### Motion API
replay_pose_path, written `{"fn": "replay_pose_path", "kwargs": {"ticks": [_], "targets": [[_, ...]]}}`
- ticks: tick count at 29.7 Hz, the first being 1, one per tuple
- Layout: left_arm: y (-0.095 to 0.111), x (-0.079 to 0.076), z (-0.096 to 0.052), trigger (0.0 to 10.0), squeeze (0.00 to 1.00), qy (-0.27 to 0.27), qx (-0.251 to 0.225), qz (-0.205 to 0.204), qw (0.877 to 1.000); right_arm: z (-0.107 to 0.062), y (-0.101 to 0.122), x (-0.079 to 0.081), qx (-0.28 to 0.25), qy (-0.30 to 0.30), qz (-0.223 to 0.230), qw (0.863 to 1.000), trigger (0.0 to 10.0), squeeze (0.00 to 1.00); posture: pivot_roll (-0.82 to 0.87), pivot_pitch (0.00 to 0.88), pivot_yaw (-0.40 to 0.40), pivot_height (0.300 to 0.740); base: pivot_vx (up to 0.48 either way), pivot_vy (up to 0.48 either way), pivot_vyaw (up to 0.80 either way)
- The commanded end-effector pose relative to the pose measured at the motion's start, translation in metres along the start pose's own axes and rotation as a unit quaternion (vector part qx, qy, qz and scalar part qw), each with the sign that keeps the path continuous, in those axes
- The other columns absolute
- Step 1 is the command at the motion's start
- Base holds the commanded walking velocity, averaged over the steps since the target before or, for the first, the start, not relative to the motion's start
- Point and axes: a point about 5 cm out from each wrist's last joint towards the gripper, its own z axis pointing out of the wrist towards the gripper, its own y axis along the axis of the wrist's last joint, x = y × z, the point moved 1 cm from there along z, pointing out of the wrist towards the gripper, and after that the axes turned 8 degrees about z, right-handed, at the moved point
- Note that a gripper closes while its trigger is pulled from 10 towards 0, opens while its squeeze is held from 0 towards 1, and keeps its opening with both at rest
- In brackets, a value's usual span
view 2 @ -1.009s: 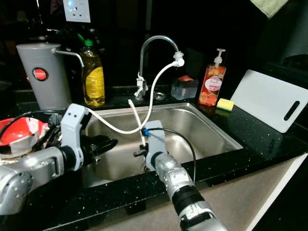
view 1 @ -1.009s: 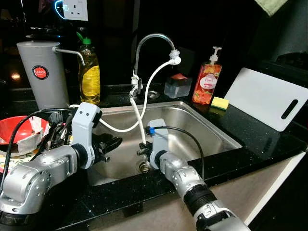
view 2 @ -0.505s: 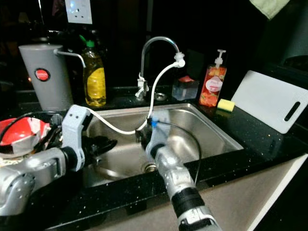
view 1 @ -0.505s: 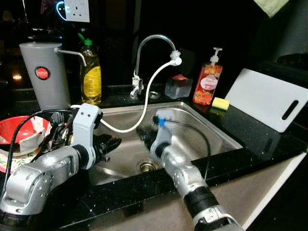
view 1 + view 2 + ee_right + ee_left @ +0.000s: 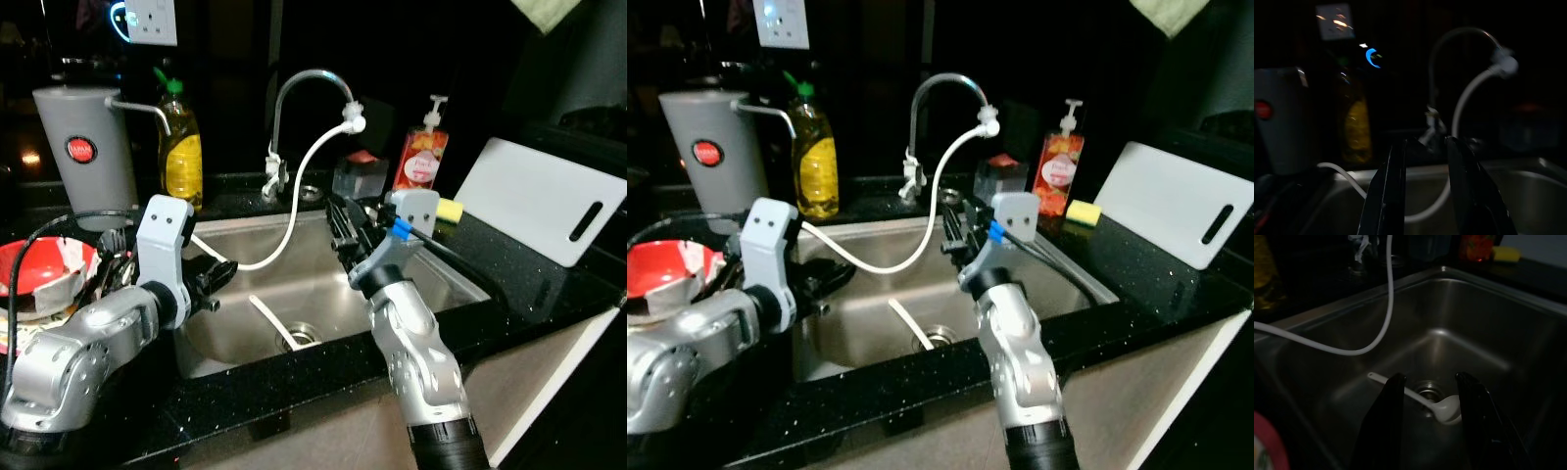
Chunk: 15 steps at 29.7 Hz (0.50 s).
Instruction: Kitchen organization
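A white spoon (image 5: pixel 272 321) lies flat on the bottom of the steel sink (image 5: pixel 436 269), its bowl next to the drain (image 5: pixel 302 336). My right gripper (image 5: pixel 341 213) is raised above the basin's middle, pointing toward the back left. Its fingers (image 5: pixel 1393 196) are open with nothing between them. My left gripper (image 5: pixel 225 267) hangs over the sink's left rim, also open and holding nothing. In the left wrist view the spoon (image 5: pixel 1445 410) shows below and beyond the fingers (image 5: pixel 1386 421).
A faucet (image 5: pixel 294 88) with a white hose (image 5: pixel 294 206) looping into the basin stands behind. A yellow soap bottle (image 5: pixel 181 147), grey canister (image 5: pixel 83 147) and red bowl (image 5: pixel 39 269) are left. A pump bottle (image 5: pixel 419 157), sponge (image 5: pixel 451 209) and cutting board (image 5: pixel 544 201) are right.
My right gripper held the white spoon upright low in the sink, let it go and rose up and back. The spoon now lies on the sink bottom. The left arm barely moved.
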Motion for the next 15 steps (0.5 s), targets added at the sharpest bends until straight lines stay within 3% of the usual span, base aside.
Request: {"fn": "replay_pose_path", "kwargs": {"ticks": [1,6,11,13,15], "targets": [[-0.001,-0.002,-0.002,10.0,0.00,-0.003,0.007,0.020,1.000,-0.003,0.006,-0.003,-0.008,-0.017,-0.006,1.000,10.0,0.00,-0.06,0.000,-0.072,0.740,0.000,0.000,0.00],[0.002,0.011,-0.008,10.0,0.00,0.014,0.007,0.054,0.998,-0.003,0.023,-0.009,-0.030,-0.019,-0.058,0.998,10.0,0.00,-0.06,0.000,-0.055,0.740,0.000,0.000,0.00],[0.004,0.024,-0.014,10.0,0.00,0.028,0.021,0.082,0.996,-0.002,0.030,-0.015,-0.034,-0.023,-0.072,0.997,10.0,0.00,-0.06,0.000,-0.048,0.740,0.000,0.000,0.00],[0.003,0.030,-0.016,10.0,0.00,0.046,0.029,0.088,0.995,-0.002,0.032,-0.018,-0.034,-0.029,-0.074,0.996,10.0,0.00,-0.05,0.000,-0.048,0.740,0.000,0.000,0.00],[-0.002,0.047,-0.018,10.0,0.00,0.108,0.057,0.104,0.987,-0.003,0.033,-0.021,-0.032,-0.038,-0.076,0.996,10.0,0.00,-0.05,0.000,-0.048,0.740,0.000,0.000,0.00]]}}
